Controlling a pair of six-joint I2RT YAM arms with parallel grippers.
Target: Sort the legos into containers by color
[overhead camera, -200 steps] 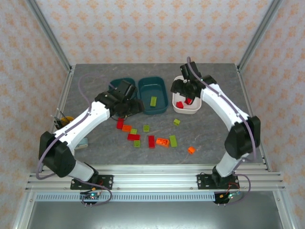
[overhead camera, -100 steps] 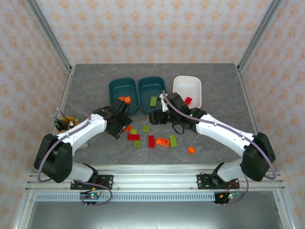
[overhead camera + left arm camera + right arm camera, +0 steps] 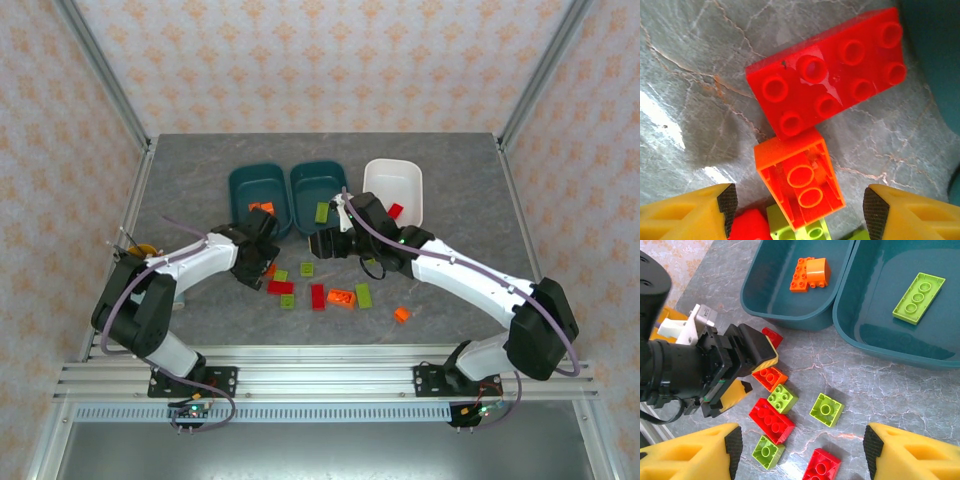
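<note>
Orange brick (image 3: 800, 185) lies under the wide left claw (image 3: 801, 204), likely the pick; next, lower and close. Right claw (image 3: 803, 445) hangs wide, empty.

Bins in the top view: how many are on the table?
3: the left teal bin, the right teal bin beside it, and the white bin further right. None seems hidden.

A grey marbled table (image 3: 455, 175) is seen. At its far middle three bins are set in a row: a left teal bin (image 3: 233, 192), a right teal bin (image 3: 318, 166) just beside it, and a white bin (image 3: 392, 164). In front of them loose bricks are scattered on the surface. A red oblong brick (image 3: 318, 296), an orange brick (image 3: 341, 297) and a yellow-green oblong brick (image 3: 364, 295) are laid side by side. A small orange brick (image 3: 401, 314) is laid apart, to the right.
</note>
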